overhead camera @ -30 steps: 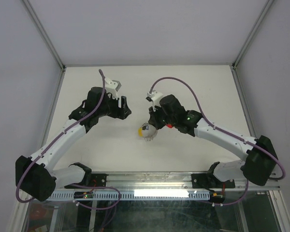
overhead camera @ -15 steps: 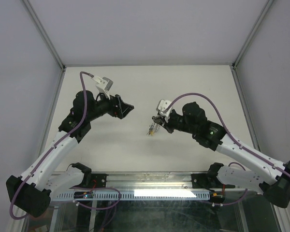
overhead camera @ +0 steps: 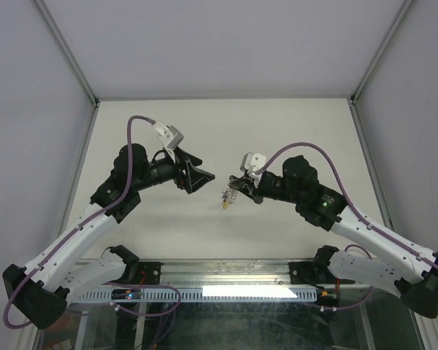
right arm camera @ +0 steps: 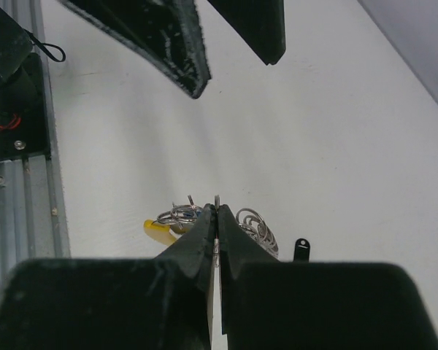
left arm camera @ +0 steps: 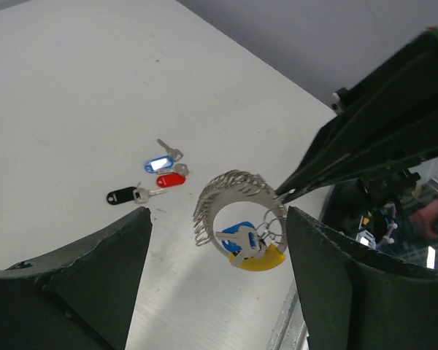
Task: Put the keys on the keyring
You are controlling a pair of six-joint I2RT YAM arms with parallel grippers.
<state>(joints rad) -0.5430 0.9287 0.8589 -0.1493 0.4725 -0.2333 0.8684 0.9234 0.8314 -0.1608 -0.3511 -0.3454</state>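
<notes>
Top external view: a white table (overhead camera: 131,131) sits boxed in by pale grey walls (overhead camera: 204,44), with aluminium posts (overhead camera: 66,51) rising at the upper left and upper right and a metal rail (overhead camera: 241,271) along the bottom of the frame, where my bases are bolted. Left of centre my left gripper (overhead camera: 201,178) hangs over the table, its fingers spread with nothing between them. Facing it from right of centre, my right gripper (overhead camera: 240,188) is pinched tight on the keyring (overhead camera: 230,197), which hangs from the tips above the table, between the two grippers

In the left wrist view the ring fills the middle of the frame, coiled silvery part at the top, yellow arc at the bottom. A key with a blue tag (left arm camera: 241,233) hangs on it. My dark left fingers (left arm camera: 95,292) fill the lower left and lower right corners. Three loose keys (left arm camera: 170,180) lie close together on the table left of centre, tagged blue, red and black, well apart from the ring

In the right wrist view my left fingers block the top of the frame
</notes>
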